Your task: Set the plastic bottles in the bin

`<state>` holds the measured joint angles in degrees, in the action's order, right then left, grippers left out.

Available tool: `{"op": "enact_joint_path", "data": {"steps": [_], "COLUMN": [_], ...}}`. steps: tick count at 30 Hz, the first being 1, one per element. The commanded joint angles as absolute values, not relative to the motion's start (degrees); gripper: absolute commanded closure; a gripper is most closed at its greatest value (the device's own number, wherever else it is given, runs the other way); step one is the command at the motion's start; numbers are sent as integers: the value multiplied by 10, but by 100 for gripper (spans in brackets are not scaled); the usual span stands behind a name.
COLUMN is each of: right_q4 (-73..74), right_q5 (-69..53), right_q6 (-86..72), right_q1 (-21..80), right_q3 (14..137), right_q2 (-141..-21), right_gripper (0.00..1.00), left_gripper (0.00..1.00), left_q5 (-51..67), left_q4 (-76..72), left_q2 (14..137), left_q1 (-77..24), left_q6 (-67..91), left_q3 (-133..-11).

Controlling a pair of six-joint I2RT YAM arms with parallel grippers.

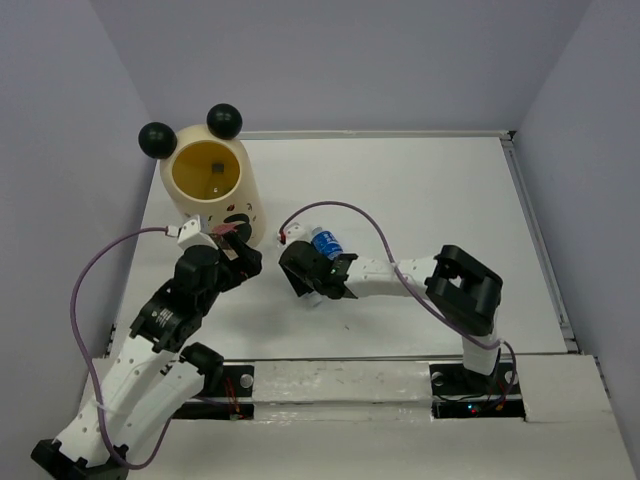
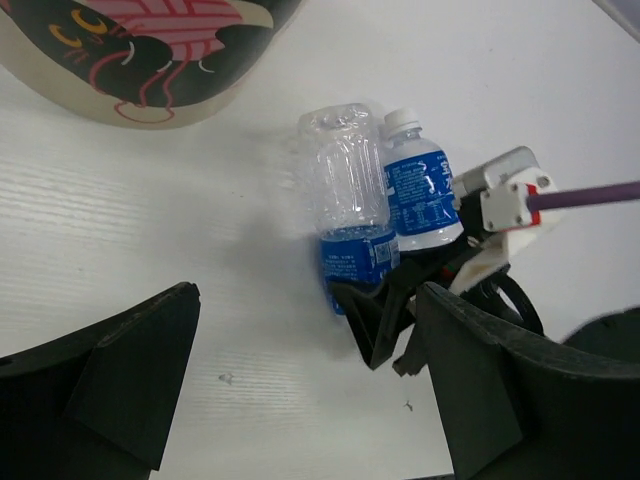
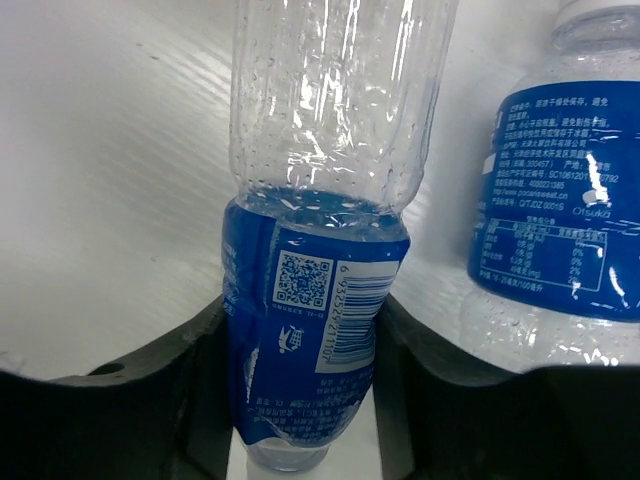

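Note:
My right gripper (image 3: 305,400) is shut on a clear plastic bottle (image 3: 320,200) at its blue label, low over the table; the bottle also shows in the left wrist view (image 2: 345,190). A second clear bottle (image 3: 560,200) with a blue label and a white cap (image 2: 403,120) lies right beside it, and shows in the top view (image 1: 326,242). The cream-yellow bin (image 1: 210,185) with two black ball ears stands at the back left. My left gripper (image 2: 300,390) is open and empty just in front of the bin (image 2: 150,60). The orange and green bottles are out of view.
Something small lies at the bottom of the bin (image 1: 215,175); I cannot tell what. My right gripper (image 1: 310,270) is close to my left gripper (image 1: 237,255). A purple cable (image 1: 345,210) loops over the right arm. The table's rail (image 1: 535,240) runs along the right.

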<state>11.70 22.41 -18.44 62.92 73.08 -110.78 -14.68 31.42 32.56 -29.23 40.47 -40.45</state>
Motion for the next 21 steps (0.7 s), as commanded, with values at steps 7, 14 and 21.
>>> {"op": "enact_joint_path", "data": {"steps": [7, 14, 21], "right_q4": [16, -21, -71], "right_q5": [143, 79, 42], "right_q6": [-206, -211, -213], "right_q1": [687, 693, 693], "right_q3": [591, 548, 524], "right_q2": [-891, -814, -782], "right_gripper": [59, 58, 58], "left_gripper": [1, 1, 5], "left_q5": [-70, -46, -42], "left_q4": [162, 91, 46], "left_q2": [391, 432, 440], "left_q1": [-294, -295, -294], "left_q6": [451, 473, 491], "left_q3": [-374, -350, -327]}}
